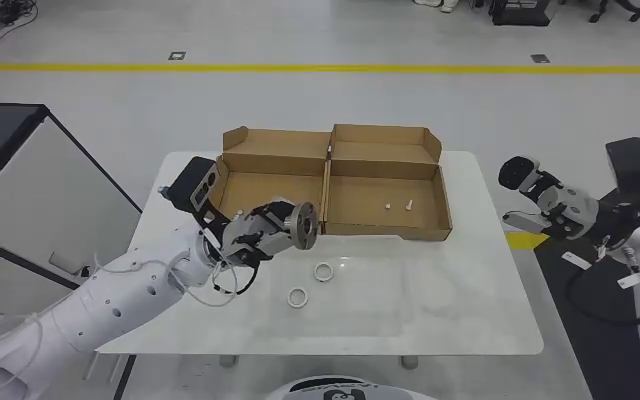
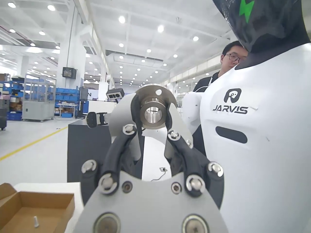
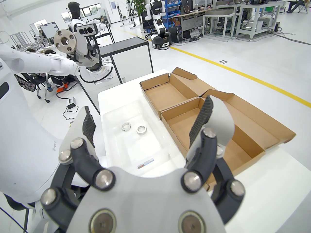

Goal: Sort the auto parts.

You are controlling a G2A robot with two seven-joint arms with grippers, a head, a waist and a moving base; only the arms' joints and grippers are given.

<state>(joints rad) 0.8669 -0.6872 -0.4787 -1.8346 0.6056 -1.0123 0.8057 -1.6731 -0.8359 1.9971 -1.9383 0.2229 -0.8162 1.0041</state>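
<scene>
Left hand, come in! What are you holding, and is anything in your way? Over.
Left hand shut on metal flange, held up near cardboard boxes. Right hand open, off to the side. Two rings on table, apart from both hands.

The left arm (image 1: 120, 290), at the lower left of the top view, is a glossy white shell dotted with small dark screws. Thin white cables (image 1: 225, 280) loop at its wrist beside a black camera block (image 1: 195, 187). The left gripper (image 2: 151, 115) and right gripper (image 3: 148, 112) each have a grey metal palm plate with two large hex bolts, black curved links pinned by silver screws, and pale fingers (image 3: 222, 120) faced with ribbed black pads (image 3: 200, 120). At the right of the left wrist view, the torso (image 2: 255, 134) is white with a black logo and an oval slot, under a glossy black head (image 2: 262, 37) bearing a green lightning bolt (image 2: 246, 5).
</scene>
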